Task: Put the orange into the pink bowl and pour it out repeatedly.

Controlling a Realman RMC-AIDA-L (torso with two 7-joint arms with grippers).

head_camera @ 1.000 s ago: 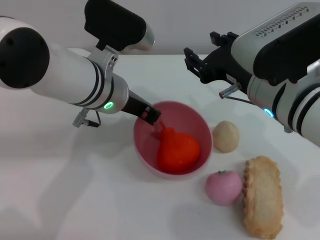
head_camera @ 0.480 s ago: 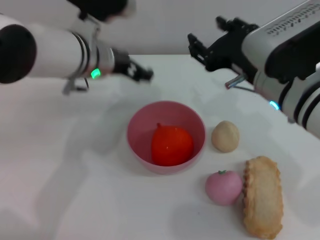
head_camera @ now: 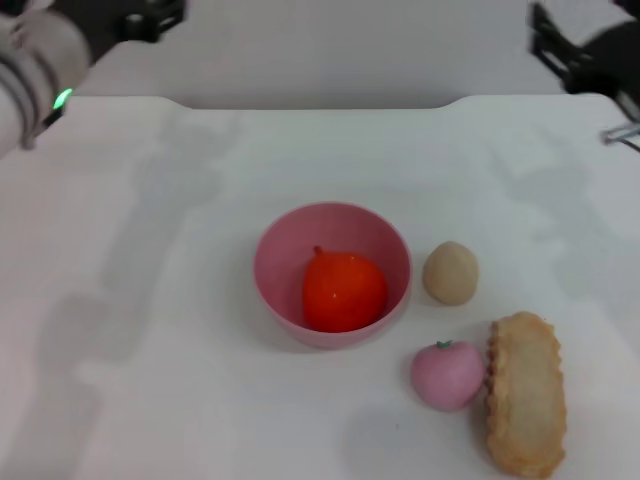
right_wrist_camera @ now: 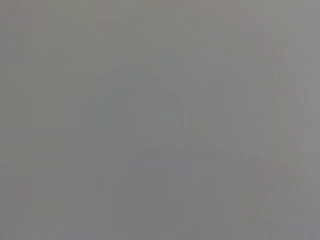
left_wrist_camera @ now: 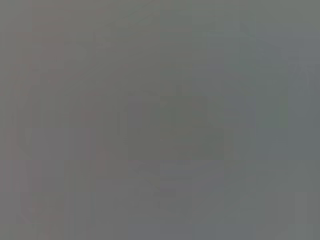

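- One orange [head_camera: 344,291] sits inside the one pink bowl [head_camera: 284,250], just right of the bowl's centre, stem nub pointing up, near the middle of the head view.
- One small beige ball [head_camera: 450,272] rests on the bench just right of the bowl, close to its rim but apart from it.
- One small pink round fruit [head_camera: 447,375] with a green stem lies at the lower right, below the beige ball.
- One long tan pastry-like piece [head_camera: 526,392] with a scalloped edge lies just right of the pink fruit, seemingly touching it.
- The left end effector [head_camera: 150,15] shows only as a dark blurred shape at the upper left corner, with a green light on the wrist beside it; whether its fingers are spread or pressed together cannot be told.
- The right end effector [head_camera: 560,45] is a dark shape at the upper right corner, well away from the bowl; its finger state cannot be told either.
- The bench [head_camera: 180,300] is plain white and matte, with soft grey shadows; a pale wall rises behind its far edge.
- Both wrist views show only flat grey.
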